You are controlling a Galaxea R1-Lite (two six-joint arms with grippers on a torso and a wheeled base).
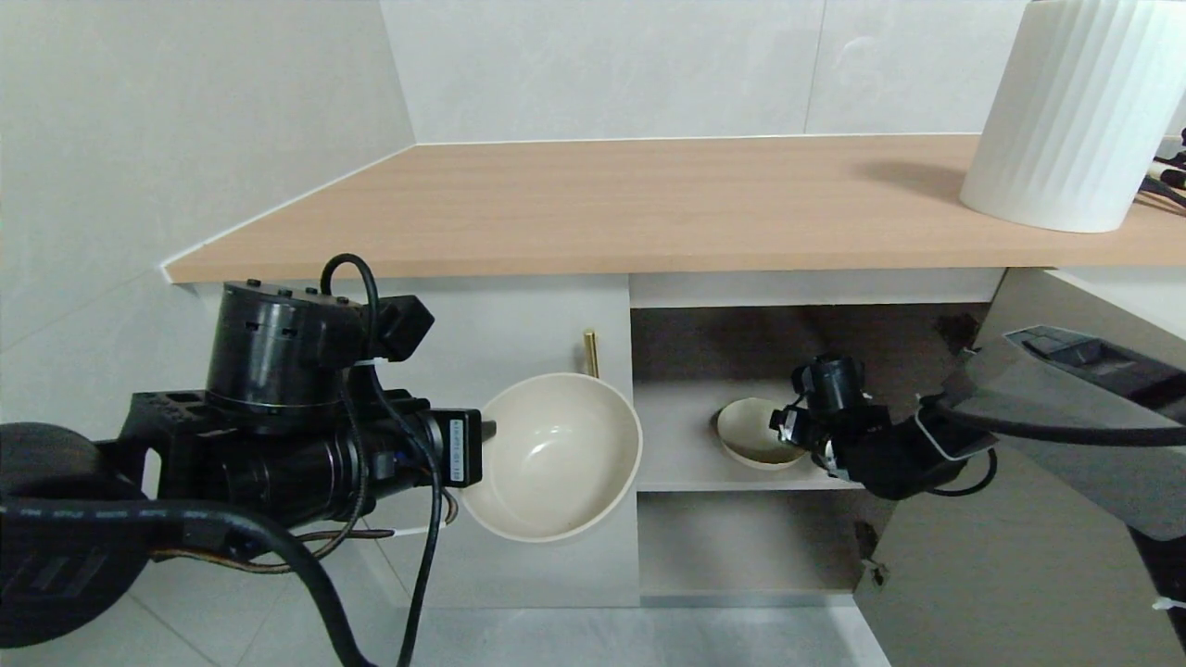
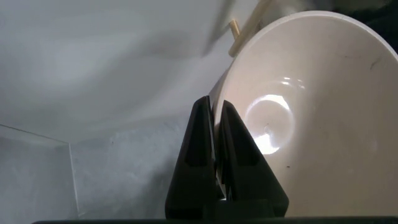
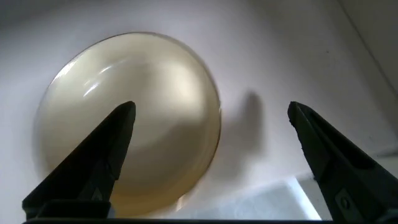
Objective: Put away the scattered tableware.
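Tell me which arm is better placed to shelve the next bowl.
Right, probably. The left gripper is shut on the rim of the large bowl, held beside the open cabinet. The right gripper is open above the small bowl on the shelf and holds nothing.

A long wooden counter [image 1: 593, 204] runs along a pale wall [image 1: 602, 65]. A tall white pot with ridges [image 1: 1066, 111] stands on the counter's right end. Some dark cords [image 1: 1169, 171] lie just beside it. Under the counter is a cupboard [image 1: 815, 288]. Its left door [image 1: 519, 324] is shut and has a small gold handle [image 1: 589, 350]. Its right door [image 1: 1001, 574] hangs wide open, showing a shelf [image 1: 681, 454] inside. Below the counter lies a grey floor [image 1: 602, 639].
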